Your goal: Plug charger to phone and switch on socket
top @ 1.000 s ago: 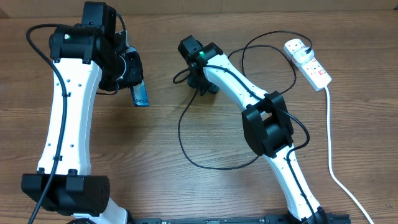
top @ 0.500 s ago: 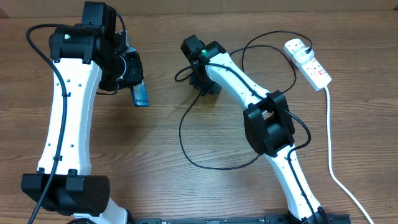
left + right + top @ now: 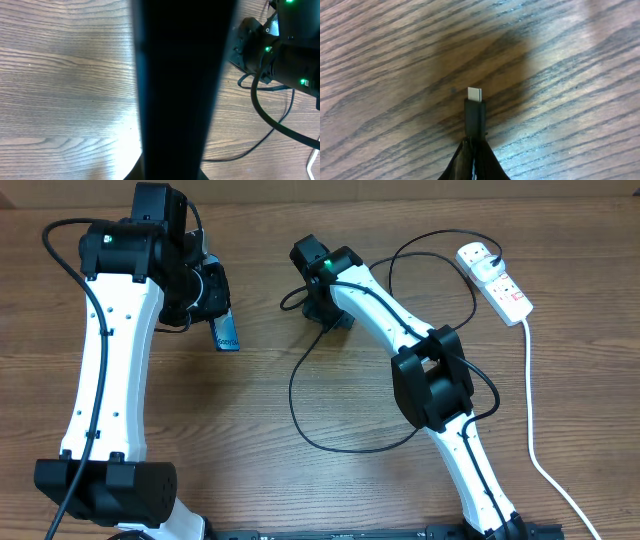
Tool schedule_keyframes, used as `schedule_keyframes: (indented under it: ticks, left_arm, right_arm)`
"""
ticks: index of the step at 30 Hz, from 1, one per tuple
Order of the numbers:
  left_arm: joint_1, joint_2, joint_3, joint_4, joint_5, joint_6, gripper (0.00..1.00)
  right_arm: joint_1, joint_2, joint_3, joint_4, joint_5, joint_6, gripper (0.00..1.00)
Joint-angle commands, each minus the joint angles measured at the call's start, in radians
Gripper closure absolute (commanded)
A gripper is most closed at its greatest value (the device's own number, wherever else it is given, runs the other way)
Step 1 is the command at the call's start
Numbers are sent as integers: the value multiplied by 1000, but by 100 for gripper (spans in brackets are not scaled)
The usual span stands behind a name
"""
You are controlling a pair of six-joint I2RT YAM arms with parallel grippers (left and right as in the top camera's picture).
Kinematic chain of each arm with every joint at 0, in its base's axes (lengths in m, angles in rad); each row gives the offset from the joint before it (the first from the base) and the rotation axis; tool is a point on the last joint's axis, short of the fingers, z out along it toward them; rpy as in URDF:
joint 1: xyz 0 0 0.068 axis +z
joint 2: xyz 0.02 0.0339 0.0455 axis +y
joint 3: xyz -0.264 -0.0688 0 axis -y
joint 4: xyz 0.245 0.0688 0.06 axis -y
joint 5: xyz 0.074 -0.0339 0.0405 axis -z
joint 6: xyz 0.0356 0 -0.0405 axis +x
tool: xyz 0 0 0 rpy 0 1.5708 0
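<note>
My left gripper [image 3: 214, 305] is shut on the phone [image 3: 226, 333] and holds it on edge above the table; only its blue-green lower end shows overhead. In the left wrist view the phone [image 3: 182, 85] is a dark vertical slab filling the middle. My right gripper [image 3: 322, 308] is shut on the charger connector [image 3: 474, 112], whose silver tip points away over bare wood, to the right of the phone. The black charger cable [image 3: 330, 442] loops across the table to its plug [image 3: 478, 256] in the white socket strip [image 3: 503, 288] at the far right.
The socket's thick white cord [image 3: 534, 440] runs down the right side toward the front edge. The right arm [image 3: 285, 45] shows in the left wrist view at upper right. Both arm bases stand at the front.
The right gripper with the connector has stayed in about the same place. The left arm and phone have not moved.
</note>
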Motion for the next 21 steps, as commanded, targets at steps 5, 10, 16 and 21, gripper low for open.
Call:
schedule_keyframes:
  ticks: [5, 10, 16, 21]
  left_arm:
    - [4, -2, 13, 89, 138, 55, 96]
    - [39, -2, 13, 207, 356, 76, 96]
    - [133, -2, 14, 469, 766, -7, 96]
    - [224, -2, 14, 752, 1020, -225, 96]
  right_arm:
    - [-26, -173, 25, -18, -22, -119, 97]
    - [-26, -348, 24, -72, -91, -185, 97]
    - [-16, -509, 24, -175, -216, -266, 97]
    - [12, -616, 24, -232, -269, -339, 97]
